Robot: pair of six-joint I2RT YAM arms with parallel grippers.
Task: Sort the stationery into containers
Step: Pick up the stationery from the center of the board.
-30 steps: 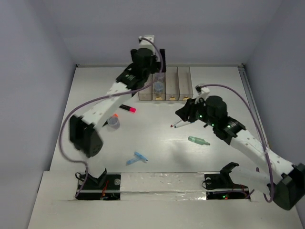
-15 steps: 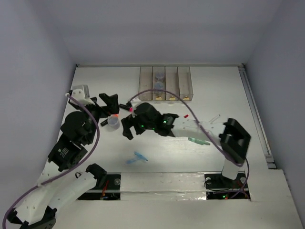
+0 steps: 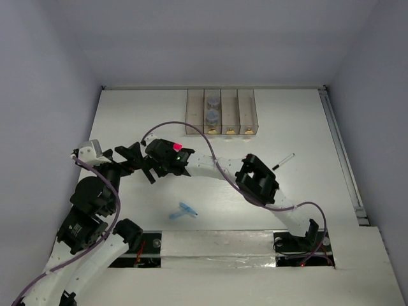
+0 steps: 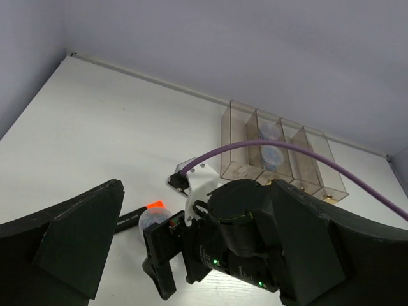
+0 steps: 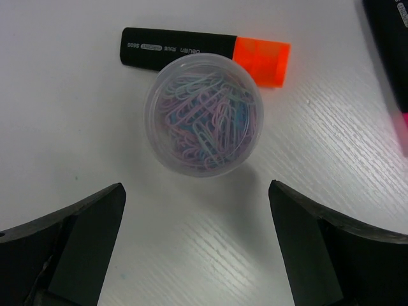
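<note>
R gripper (image 5: 196,191) hanging wide open over the paper-clip jar (image 5: 203,113), holding nothing.
Jar is standing upright at mid-left of the table, mouth up, so no long axis in plan; lid or none, can't tell. Orange-capped marker (image 5: 204,51) is lying flat right against its far side, touching or nearly. Its long axis is running approx near-left to far-right, cap twd the bins (image 3: 220,111). Risks: jaws closing off-centre could be pinching marker w/ jar, or squirting the round jar out and spilling clips. L gripper (image 3: 131,156), also open and empty, is sitting well above the R gripper.
</note>
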